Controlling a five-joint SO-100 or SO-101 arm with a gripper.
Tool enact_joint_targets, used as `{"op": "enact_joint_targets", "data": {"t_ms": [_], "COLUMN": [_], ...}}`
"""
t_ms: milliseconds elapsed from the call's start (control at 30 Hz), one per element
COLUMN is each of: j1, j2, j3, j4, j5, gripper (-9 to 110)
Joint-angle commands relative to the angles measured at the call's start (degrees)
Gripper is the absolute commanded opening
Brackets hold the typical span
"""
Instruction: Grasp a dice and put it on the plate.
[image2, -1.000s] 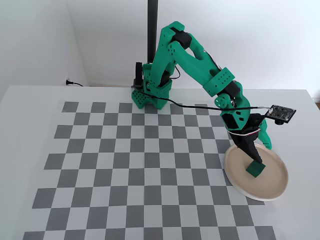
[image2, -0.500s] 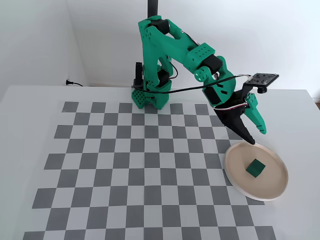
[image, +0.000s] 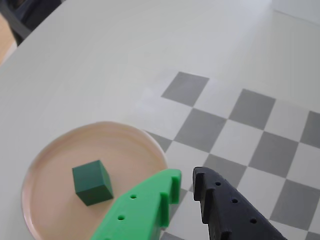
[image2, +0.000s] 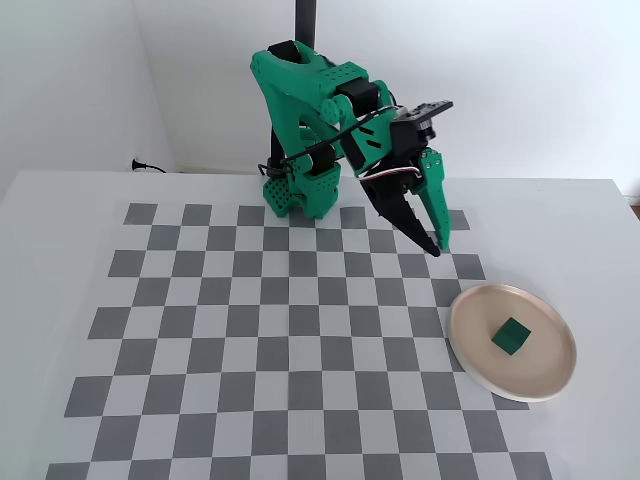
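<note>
The desk (image2: 60, 230) is carrying a checkerboard mat (image2: 250, 330), and the plate (image2: 556, 384) is sitting at the mat's 4 o'clock corner in the fixed view, partly overlapping it. The arm (image2: 310, 120) is rising at the mat's 12 o'clock edge, with the hand (image2: 440, 247) hanging above the board at about 11 o'clock from the plate, well apart from it. Its fingers are standing slightly apart with nothing between them, so it is released.

The dice (image2: 511, 336) is lying flat on the plate, just off centre. By my judgement the placing is done and the arm is in the retreat step; the next move is calling only for a clear withdrawal toward rest.

Being a cube, the dice is showing no long axis; in the wrist view (image: 92, 182) one corner is pointing toward 5 o'clock.
</note>
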Motion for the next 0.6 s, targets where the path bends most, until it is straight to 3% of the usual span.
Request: {"op": "enact_joint_targets", "data": {"t_ms": [0, 433, 567], "j1": [2.81, 11.78, 14.94], "j2": [10.02, 38.5, 38.85], "j3": [1.85, 17.05, 17.31], "j4": [1.67, 15.56, 16.96], "j5": [2.37, 16.44, 21.36], "gripper": [-4, -4, -4]}}
